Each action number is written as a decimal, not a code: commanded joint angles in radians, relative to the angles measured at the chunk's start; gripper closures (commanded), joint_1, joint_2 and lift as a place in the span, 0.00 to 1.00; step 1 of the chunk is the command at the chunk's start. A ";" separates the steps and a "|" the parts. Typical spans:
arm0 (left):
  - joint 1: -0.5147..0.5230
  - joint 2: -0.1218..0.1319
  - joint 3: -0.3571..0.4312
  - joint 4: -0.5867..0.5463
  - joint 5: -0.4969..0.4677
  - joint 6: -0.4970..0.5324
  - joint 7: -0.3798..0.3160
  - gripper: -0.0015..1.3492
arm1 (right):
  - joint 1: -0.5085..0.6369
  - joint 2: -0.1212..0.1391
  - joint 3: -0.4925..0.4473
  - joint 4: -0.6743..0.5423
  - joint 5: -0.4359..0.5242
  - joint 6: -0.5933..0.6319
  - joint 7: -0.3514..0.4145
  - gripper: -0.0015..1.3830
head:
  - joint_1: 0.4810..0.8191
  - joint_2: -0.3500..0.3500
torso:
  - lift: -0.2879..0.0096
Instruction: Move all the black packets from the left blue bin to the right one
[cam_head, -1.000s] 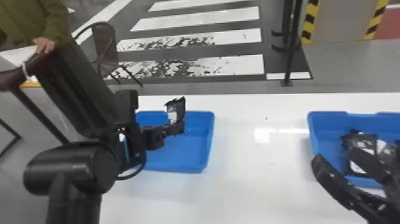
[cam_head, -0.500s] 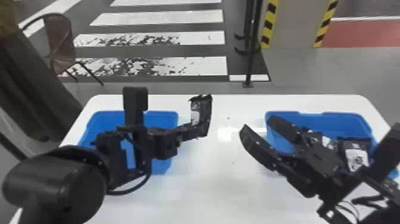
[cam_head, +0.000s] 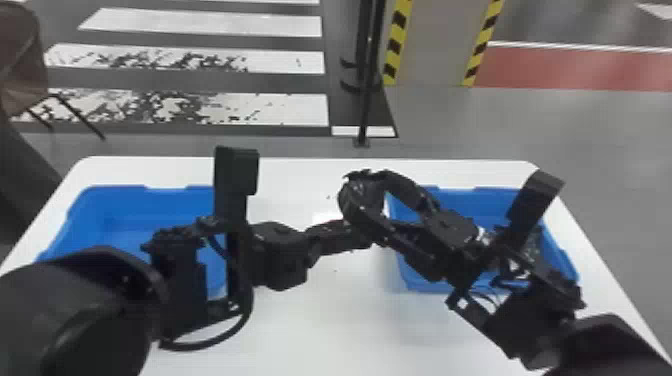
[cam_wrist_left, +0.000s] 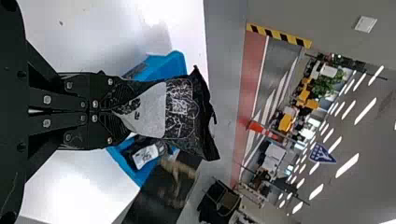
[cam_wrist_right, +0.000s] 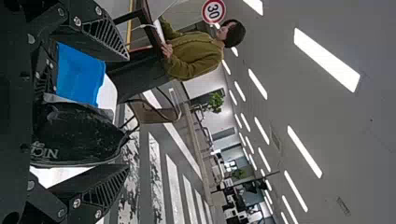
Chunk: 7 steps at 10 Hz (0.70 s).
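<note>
Handover step: left gripper (cam_wrist_left: 111, 112) clamps the black packet (cam_wrist_left: 180, 109) near the right blue bin (cam_head: 422, 284); right gripper (cam_wrist_right: 128, 112) straddles it, jaws parted. Next: release left, then clamp right.

White table (cam_head: 310, 325) — left blue bin (cam_head: 145, 207) and, apart, right blue bin (cam_head: 477, 202).
</note>
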 joint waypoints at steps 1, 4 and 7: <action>-0.008 0.005 -0.033 -0.007 0.020 -0.008 -0.001 0.90 | -0.029 -0.005 0.004 0.034 0.005 0.000 0.000 0.17 | 0.63 0.37 | 0.50; -0.016 0.008 -0.035 -0.007 0.026 -0.015 -0.001 0.90 | -0.031 -0.006 0.037 0.047 -0.044 0.000 0.000 0.91 | 0.63 0.34 | 0.50; -0.008 0.008 -0.031 -0.007 0.046 -0.049 0.001 0.85 | -0.024 -0.008 0.035 0.042 -0.062 -0.005 0.003 0.92 | 0.63 0.36 | 0.50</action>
